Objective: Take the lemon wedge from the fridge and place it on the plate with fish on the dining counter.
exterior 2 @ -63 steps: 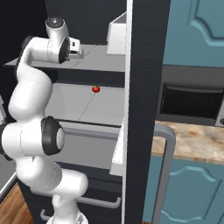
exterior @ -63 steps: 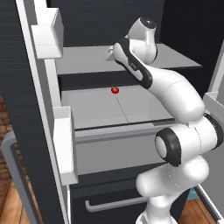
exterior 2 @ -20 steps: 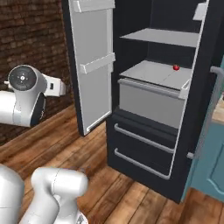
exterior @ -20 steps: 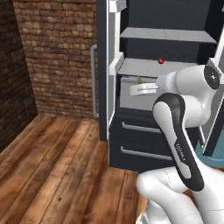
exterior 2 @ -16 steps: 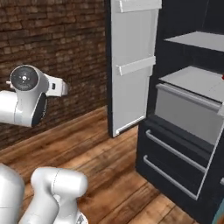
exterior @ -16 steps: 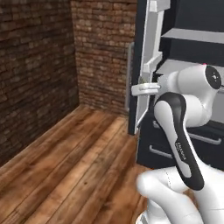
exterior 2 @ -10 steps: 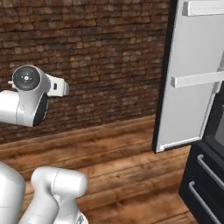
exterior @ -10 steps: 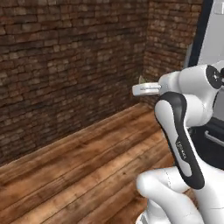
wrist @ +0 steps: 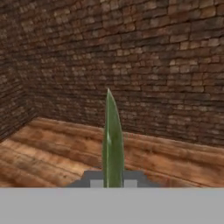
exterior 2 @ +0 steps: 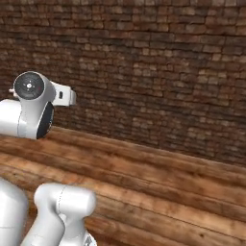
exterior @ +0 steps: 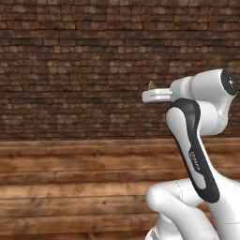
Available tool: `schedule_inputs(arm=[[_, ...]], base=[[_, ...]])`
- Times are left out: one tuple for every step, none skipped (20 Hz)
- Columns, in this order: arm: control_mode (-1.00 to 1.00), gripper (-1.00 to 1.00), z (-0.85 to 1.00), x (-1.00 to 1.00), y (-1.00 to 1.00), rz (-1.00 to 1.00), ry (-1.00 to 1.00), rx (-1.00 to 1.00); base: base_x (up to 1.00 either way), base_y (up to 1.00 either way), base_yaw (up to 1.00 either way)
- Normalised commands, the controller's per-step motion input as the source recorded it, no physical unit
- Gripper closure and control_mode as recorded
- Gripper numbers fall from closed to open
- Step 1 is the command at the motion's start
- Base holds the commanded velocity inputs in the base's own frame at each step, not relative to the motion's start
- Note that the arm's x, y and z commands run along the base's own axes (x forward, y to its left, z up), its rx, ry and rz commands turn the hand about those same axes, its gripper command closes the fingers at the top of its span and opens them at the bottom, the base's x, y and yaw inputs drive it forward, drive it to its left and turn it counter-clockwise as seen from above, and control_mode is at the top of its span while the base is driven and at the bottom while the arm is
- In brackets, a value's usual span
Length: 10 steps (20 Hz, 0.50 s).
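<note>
Lemon wedge (wrist: 112, 140), a thin yellowish-green sliver with a pointed tip, stands clamped between the two small dark fingertips of the gripper (wrist: 112, 180) in the hand view. It rises from about six o'clock up through the middle of that view, its sharp point toward twelve o'clock. The jaws are closed tight on its lower end, one dark tip pressing on each side, so the wedge is carried in the air, well clear of any surface.

In the left base view the same wedge (exterior: 152, 86) is only a tiny greenish point poking up from the white hand, at about one o'clock from the middle of the picture. The gripper (exterior: 151, 95) there juts out toward nine o'clock from the white Franka arm with dark joints (exterior: 194, 140), which climbs from the lower right corner. In the right base view the arm (exterior 2: 30, 105) sits at about nine o'clock, with its round dark joint cap facing the camera; the fingers cannot be made out there.

Behind the wedge runs a dark reddish-brown brick wall (wrist: 144, 52), across the upper half of all three views. Below it lies a brown wooden plank floor (exterior: 70, 187), its boards running along the wall's foot.
</note>
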Motion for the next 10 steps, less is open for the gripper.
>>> schedule_inputs(arm=[[1.00, 1.00, 0.00, 0.00, 0.00, 0.00, 0.00, 0.00], [1.00, 1.00, 0.00, 0.00, 0.00, 0.00, 0.00, 0.00], [1.00, 1.00, 0.00, 0.00, 0.00, 0.00, 0.00, 0.00], [1.00, 1.00, 0.00, 0.00, 0.00, 0.00, 0.00, 0.00], [1.00, 1.00, 0.00, 0.00, 0.00, 0.00, 0.00, 0.00], [1.00, 1.00, 0.00, 0.00, 0.00, 0.00, 0.00, 0.00], [1.00, 1.00, 0.00, 0.00, 0.00, 0.00, 0.00, 0.00], [1.00, 1.00, 0.00, 0.00, 0.00, 0.00, 0.00, 0.00], [1.00, 1.00, 0.00, 0.00, 0.00, 0.00, 0.00, 0.00], [1.00, 1.00, 0.00, 0.00, 0.00, 0.00, 0.00, 0.00]], base=[[0.00, 0.00, 1.00], [0.00, 0.00, 1.00], [0.00, 0.00, 1.00], [0.00, 0.00, 1.00], [0.00, 0.00, 1.00], [0.00, 0.00, 1.00], [0.00, 0.00, 1.00], [0.00, 0.00, 1.00], [0.00, 0.00, 1.00], [0.00, 0.00, 1.00]])
